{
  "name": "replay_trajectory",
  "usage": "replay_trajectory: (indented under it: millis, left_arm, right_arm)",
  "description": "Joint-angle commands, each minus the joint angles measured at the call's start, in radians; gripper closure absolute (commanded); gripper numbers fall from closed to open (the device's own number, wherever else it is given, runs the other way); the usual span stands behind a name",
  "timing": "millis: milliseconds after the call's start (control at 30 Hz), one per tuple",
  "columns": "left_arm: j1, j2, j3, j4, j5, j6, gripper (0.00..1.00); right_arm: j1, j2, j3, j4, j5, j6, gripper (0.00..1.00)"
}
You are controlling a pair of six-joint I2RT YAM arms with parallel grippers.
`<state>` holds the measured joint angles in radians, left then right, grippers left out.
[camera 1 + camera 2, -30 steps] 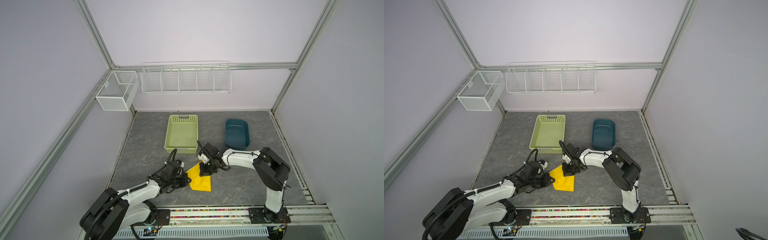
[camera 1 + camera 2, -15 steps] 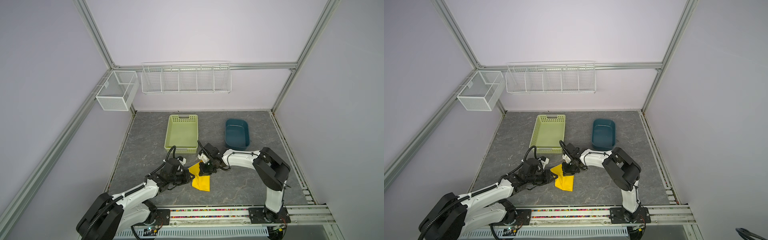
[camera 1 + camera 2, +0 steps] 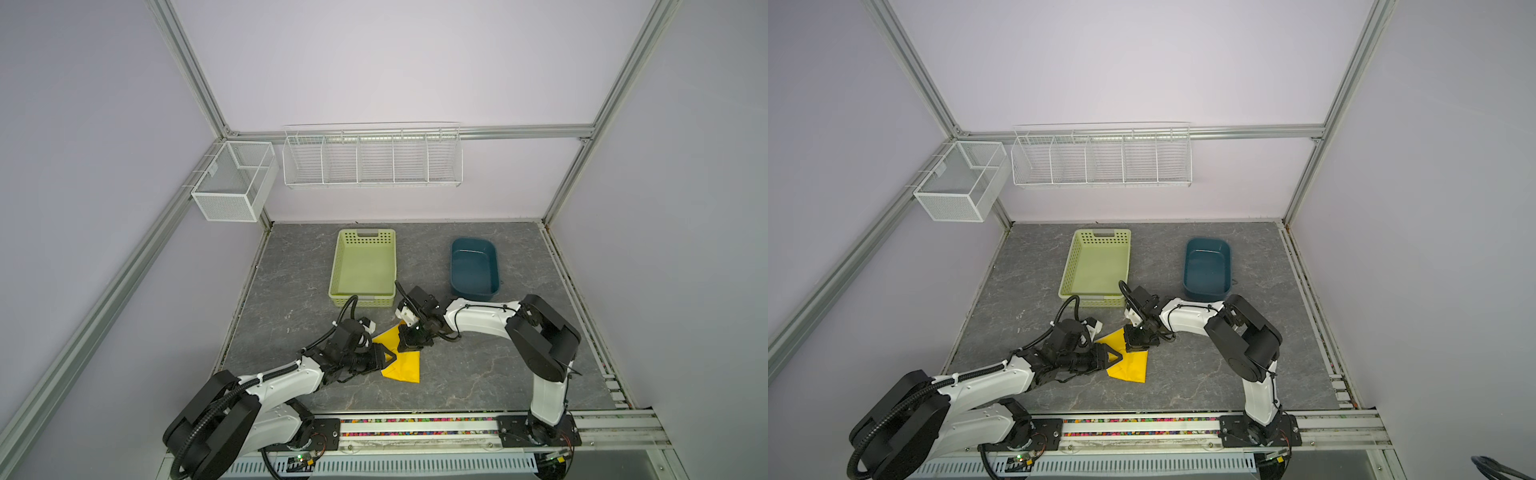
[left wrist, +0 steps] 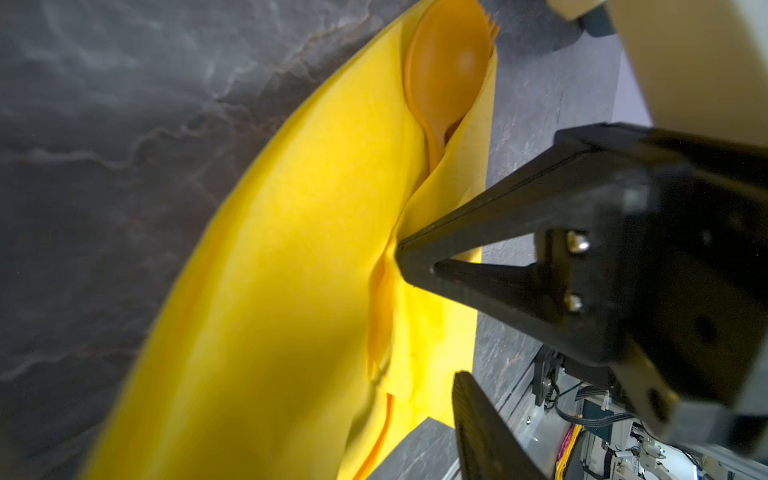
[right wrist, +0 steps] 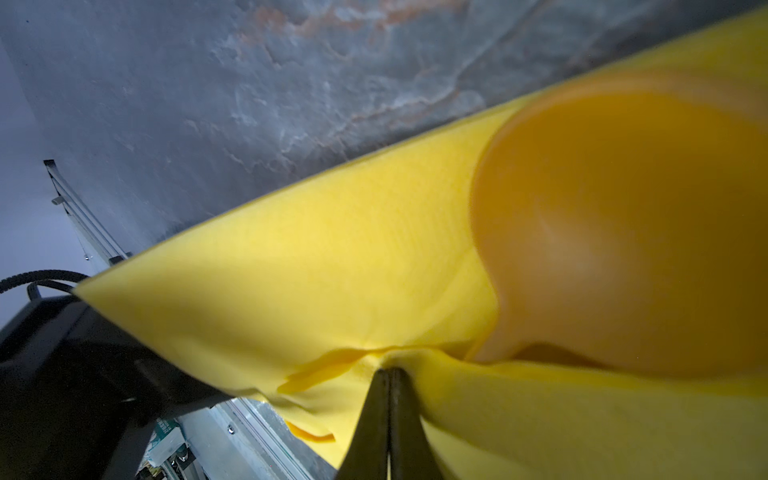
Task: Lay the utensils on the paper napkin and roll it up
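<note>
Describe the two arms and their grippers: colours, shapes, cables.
Both the left arm and right arm have white shell links with bulky black joints. A ribbed black hose runs along the left arm; thin black wire follows the right. The left gripper and right gripper are black, with pointed triangular fingers fastened by silver screws.

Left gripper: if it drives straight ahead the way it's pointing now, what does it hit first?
The paper napkin: its folded-over flap lies right at the left gripper's open fingertips, and one tip seems to touch it already. The utensils sit under that fold.
</note>
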<state>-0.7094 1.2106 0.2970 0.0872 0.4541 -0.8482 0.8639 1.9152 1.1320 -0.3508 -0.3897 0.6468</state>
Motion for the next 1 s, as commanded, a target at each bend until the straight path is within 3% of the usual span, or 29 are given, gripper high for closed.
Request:
replay_trajectory:
  millis: [0, 300, 667, 967]
  left_arm:
    - [-0.015, 0.033, -0.019, 0.062, 0.001, -0.022, 0.52]
    - [-0.028, 0.105, -0.041, 0.188, 0.013, -0.099, 0.52]
    - [-0.039, 0.100, -0.013, 0.085, -0.117, -0.111, 0.68]
    - [-0.040, 0.161, -0.002, 0.120, -0.131, -0.115, 0.81]
  right_arm:
    - [-0.006, 0.049, -0.035, -0.063, 0.080, 0.001, 0.93]
    - [-0.006, 0.047, -0.031, -0.068, 0.079, -0.002, 0.93]
    - [-0.006, 0.048, -0.024, -0.080, 0.082, -0.009, 0.93]
    - [-0.005, 0.045, -0.022, -0.083, 0.080, -0.011, 0.93]
